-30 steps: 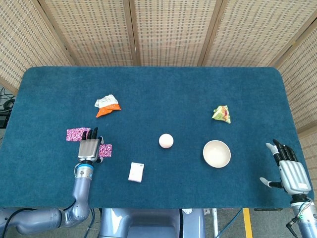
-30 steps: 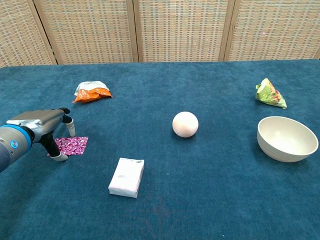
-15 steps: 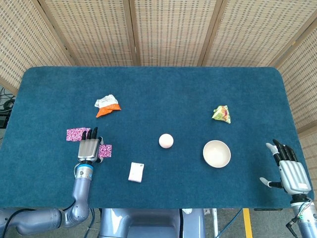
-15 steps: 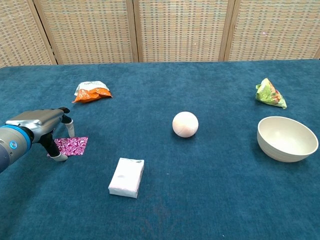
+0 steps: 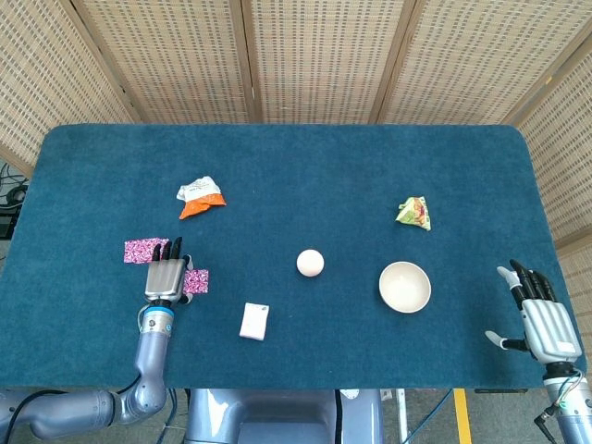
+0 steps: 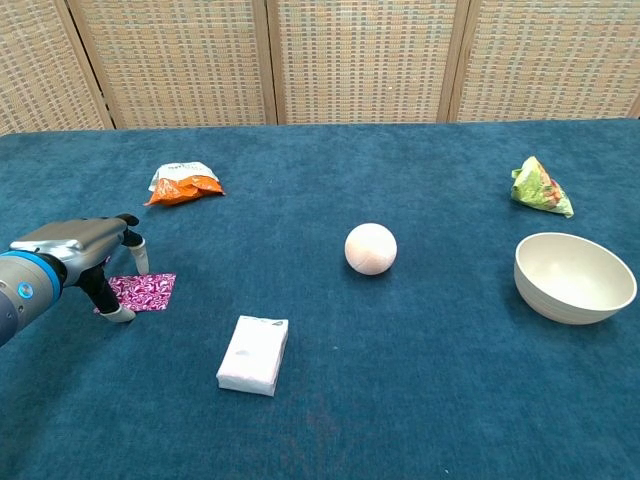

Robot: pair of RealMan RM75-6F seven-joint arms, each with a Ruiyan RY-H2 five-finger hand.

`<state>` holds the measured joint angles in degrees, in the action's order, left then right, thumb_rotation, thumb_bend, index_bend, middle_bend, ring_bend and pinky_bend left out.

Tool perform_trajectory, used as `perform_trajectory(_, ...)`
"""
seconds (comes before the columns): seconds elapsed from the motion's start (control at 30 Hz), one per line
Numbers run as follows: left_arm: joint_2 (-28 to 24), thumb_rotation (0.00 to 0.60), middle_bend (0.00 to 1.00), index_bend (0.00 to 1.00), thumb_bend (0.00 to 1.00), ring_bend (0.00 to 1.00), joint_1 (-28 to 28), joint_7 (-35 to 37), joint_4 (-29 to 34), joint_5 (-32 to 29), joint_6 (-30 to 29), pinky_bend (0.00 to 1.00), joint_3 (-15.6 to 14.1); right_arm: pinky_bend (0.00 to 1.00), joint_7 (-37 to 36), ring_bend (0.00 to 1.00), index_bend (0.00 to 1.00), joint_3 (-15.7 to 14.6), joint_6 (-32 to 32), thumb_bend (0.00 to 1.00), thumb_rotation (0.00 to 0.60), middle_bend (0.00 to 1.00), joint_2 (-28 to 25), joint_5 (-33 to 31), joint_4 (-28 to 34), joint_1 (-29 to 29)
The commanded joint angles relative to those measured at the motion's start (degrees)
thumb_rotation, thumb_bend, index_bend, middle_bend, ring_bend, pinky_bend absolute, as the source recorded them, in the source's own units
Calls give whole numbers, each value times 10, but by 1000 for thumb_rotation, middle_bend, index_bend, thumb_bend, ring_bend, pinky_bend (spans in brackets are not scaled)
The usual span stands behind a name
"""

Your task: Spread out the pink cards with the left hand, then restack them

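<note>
Two patches of pink patterned cards show in the head view: one (image 5: 141, 250) left of my left hand's fingertips, another (image 5: 197, 279) poking out at its right side. My left hand (image 5: 165, 275) lies palm down between and over them, fingers stretched forward and apart, holding nothing. In the chest view that left hand (image 6: 75, 252) arches over the table, its thumb tip down beside the pink card (image 6: 145, 291). Whatever cards lie under the palm are hidden. My right hand (image 5: 538, 314) hovers at the table's front right corner, fingers spread and empty.
An orange and white snack bag (image 5: 200, 197) lies behind the cards. A white tissue pack (image 5: 254, 321) sits front centre, a pale ball (image 5: 310, 263) mid-table, a cream bowl (image 5: 404, 287) to its right, a green packet (image 5: 414, 213) further back.
</note>
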<state>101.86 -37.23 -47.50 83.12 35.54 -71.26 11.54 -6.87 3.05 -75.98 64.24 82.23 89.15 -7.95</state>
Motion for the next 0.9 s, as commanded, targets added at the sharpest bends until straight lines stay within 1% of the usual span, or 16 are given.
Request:
perform_trajectory(0.03, 1, 600, 0, 501, 239, 0, 0, -1, -1, 0, 0, 0, 0, 0, 0, 0, 89, 0, 1, 131, 600, 0, 0, 0, 0, 0)
perform_trajectory(0.53, -3, 600, 0, 501, 247, 0, 3, 5, 1, 6, -1, 0, 2, 0, -1, 0, 89, 1, -1, 131, 600, 0, -1, 0, 1, 0)
perform_trajectory(0.9, -15, 600, 0, 501, 250, 0, 3, 4, 10, 4, -4, 0, 8, 0, -1, 0, 89, 1, 0, 131, 600, 0, -1, -1, 1, 0)
